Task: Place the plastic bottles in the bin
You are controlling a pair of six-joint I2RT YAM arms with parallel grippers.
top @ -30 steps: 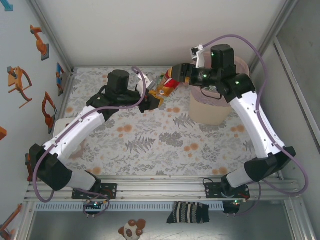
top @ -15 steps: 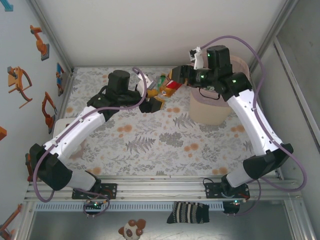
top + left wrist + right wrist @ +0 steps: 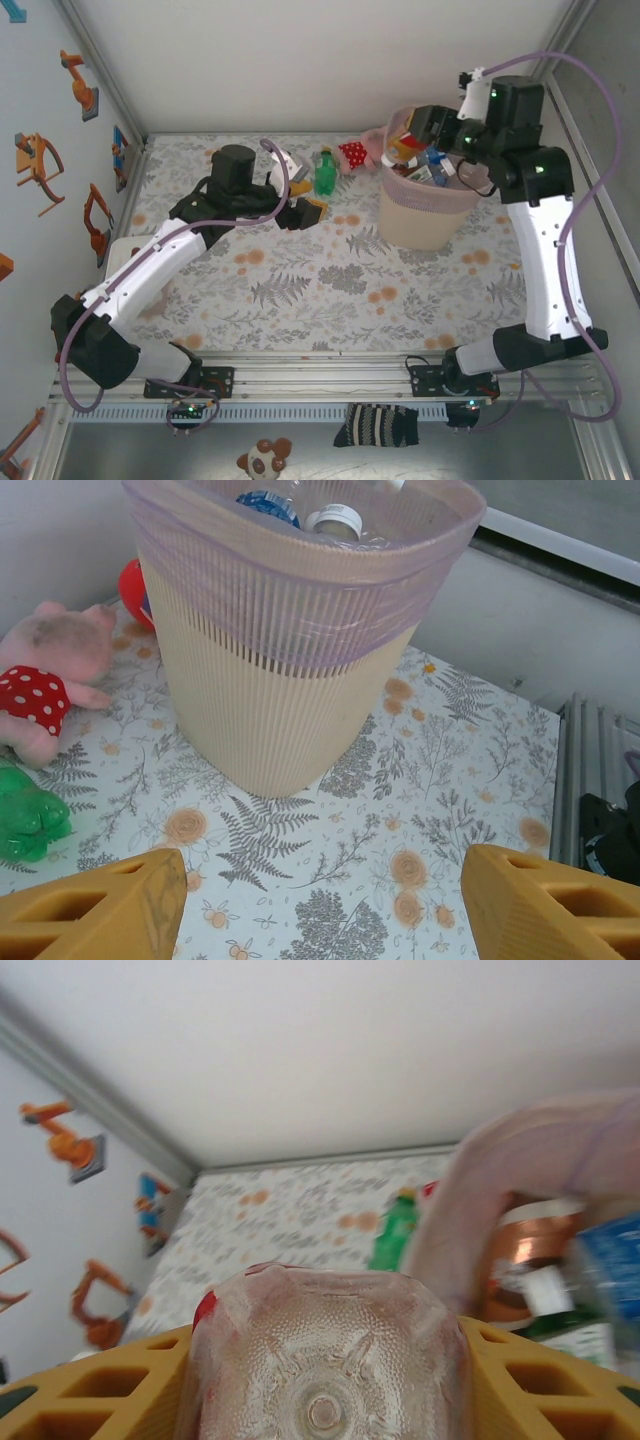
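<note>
Clear bottle (image 3: 325,1360), moved above pink bin (image 3: 415,225)

Enclosure with a plain white back wall (image 3: 330,60)
A fern-and-flower tablecloth (image 3: 300,290) covers the table; orange robot-arm stickers (image 3: 38,165) dot the pale left wall (image 3: 40,100); an aluminium rail (image 3: 320,362) edges the near side.

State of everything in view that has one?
bin: upright, bottles inside
left hand: open, empty
right hand: shut on clear bottle
clear bottle: held at the bin rim
green bottle: on table, outside bin
plush: lying on table
</note>
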